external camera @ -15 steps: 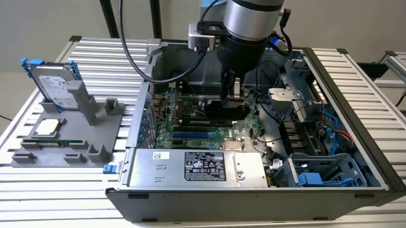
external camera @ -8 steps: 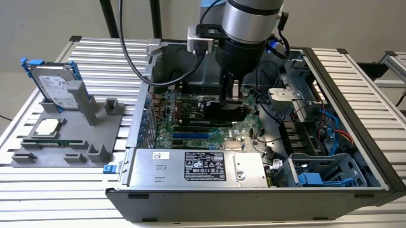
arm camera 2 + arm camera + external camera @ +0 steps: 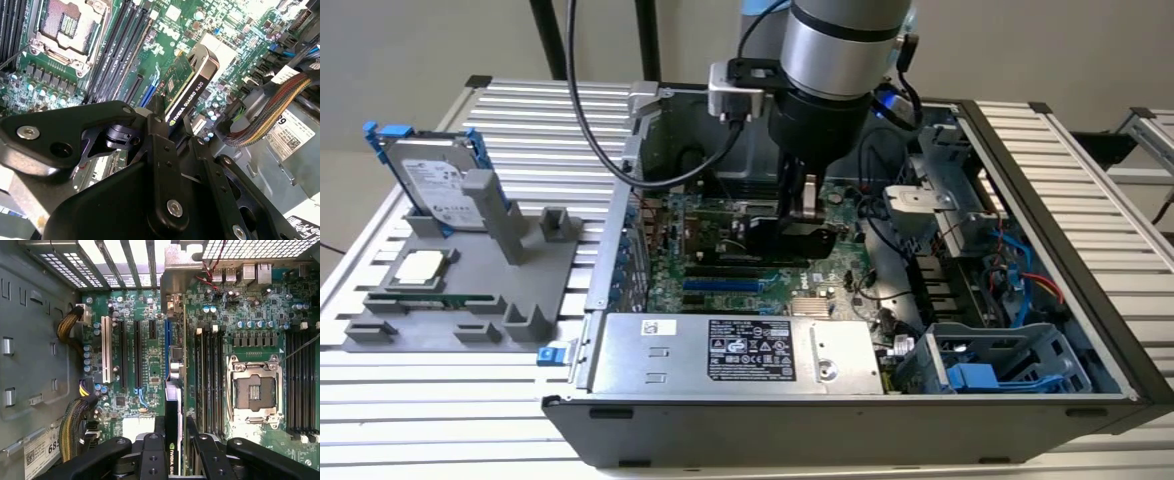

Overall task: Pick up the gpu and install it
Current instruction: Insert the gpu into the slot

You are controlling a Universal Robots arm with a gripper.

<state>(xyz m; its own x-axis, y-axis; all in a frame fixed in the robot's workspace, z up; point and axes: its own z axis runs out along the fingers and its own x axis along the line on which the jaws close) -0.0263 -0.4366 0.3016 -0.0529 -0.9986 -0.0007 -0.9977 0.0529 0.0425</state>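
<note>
I've got the gpu [image 3: 175, 405] pinched on edge between my gripper [image 3: 167, 127] fingers, held inside the open computer case [image 3: 594, 290], just above the motherboard [image 3: 150, 365]. Risks, as I judge them: the card's edge misses the blue slot [image 3: 167, 340] and jams, the bracket catches the rear wall, or the card twists in my grip. The exterior view places me over the board, with the parts stand [image 3: 454, 290] and hard drive [image 3: 434, 180] off to that view's left. The first wrist view shows card-to-slot lineup; the second wrist view shows the cooler face and the cable bundle [image 3: 270, 110] nearby.
</note>
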